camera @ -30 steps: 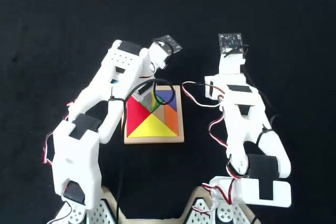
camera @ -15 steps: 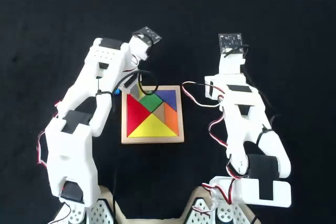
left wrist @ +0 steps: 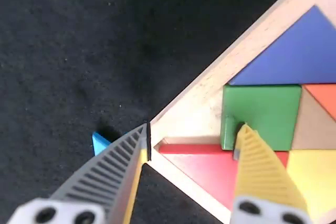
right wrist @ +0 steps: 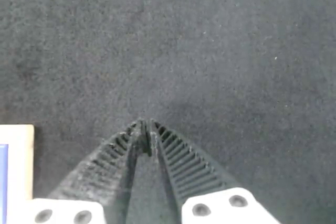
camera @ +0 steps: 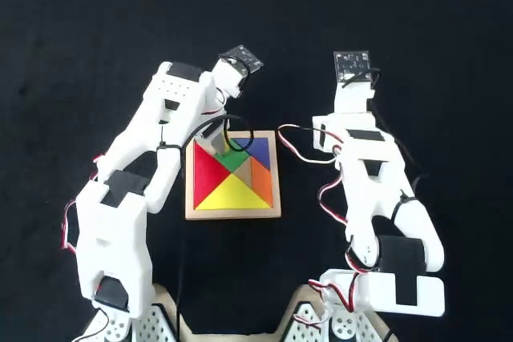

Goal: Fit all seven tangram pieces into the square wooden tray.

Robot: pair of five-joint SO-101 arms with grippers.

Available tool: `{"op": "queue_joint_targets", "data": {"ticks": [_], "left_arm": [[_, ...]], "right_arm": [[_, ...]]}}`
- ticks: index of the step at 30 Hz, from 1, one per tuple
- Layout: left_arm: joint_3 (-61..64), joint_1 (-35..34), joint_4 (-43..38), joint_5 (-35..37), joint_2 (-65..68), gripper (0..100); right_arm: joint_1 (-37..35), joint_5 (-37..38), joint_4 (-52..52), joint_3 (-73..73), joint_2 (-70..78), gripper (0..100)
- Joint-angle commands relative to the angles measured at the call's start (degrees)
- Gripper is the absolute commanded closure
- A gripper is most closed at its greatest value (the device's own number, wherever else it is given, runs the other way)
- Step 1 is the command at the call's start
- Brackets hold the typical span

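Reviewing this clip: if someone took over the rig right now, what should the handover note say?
Left gripper: open at the tray corner, one finger outside the rim, the other against the green square.
Right gripper: shut, empty, over the black cloth beside the tray.
Done: six pieces seated, including the red triangle and blue triangle.
Left: the corner slot is bare wood. A light blue piece, probably the seventh, lies on the cloth just outside that corner.

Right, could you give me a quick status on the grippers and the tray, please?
Left gripper open, straddling tray corner. Right gripper shut, empty, over cloth. Corner slot bare; blue piece outside tray.
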Motion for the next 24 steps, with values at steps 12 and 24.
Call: {"op": "queue_joint_targets", "data": {"ticks": [12,24], "left_arm": [[-10.07,-18.42,11.25,-14.68,-6.07,73],[-10.15,-17.36,3.52,-9.05,0.44,73]], "right_arm": [[0.53,0.44,-1.14,-2.51,-0.04,98.6],[0.53,0.44,-1.14,-2.42,0.04,98.6]]}}
